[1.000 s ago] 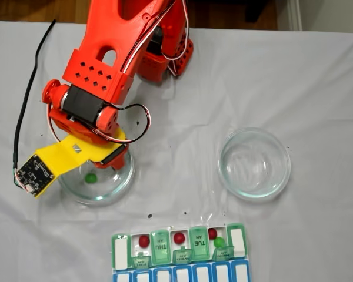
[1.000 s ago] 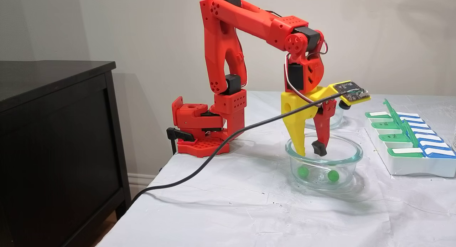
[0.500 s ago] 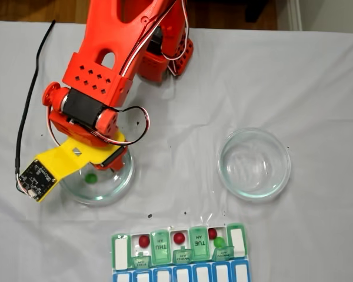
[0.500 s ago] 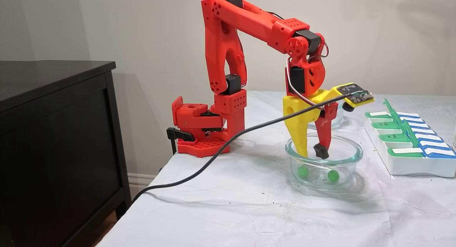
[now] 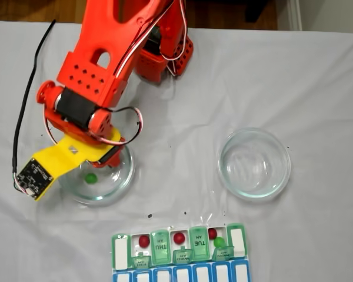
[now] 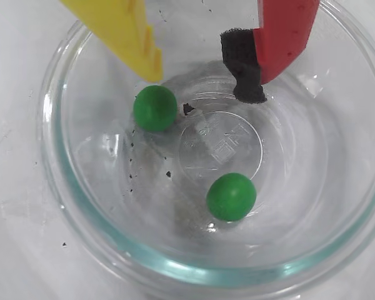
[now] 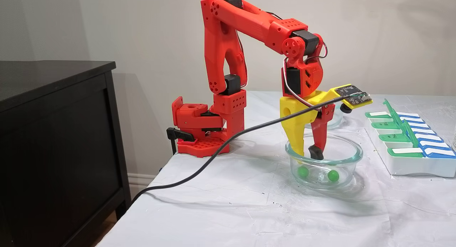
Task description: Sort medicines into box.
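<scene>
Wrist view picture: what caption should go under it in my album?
Open gripper hovers inside a glass dish above two green pills.

pill organizer (image 5: 179, 252) cut by bottom edge, lid lettering blurred

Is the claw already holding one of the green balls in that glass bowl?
No: in the wrist view the gripper is open and empty, and both green balls lie loose on the bottom of the glass bowl.
</scene>
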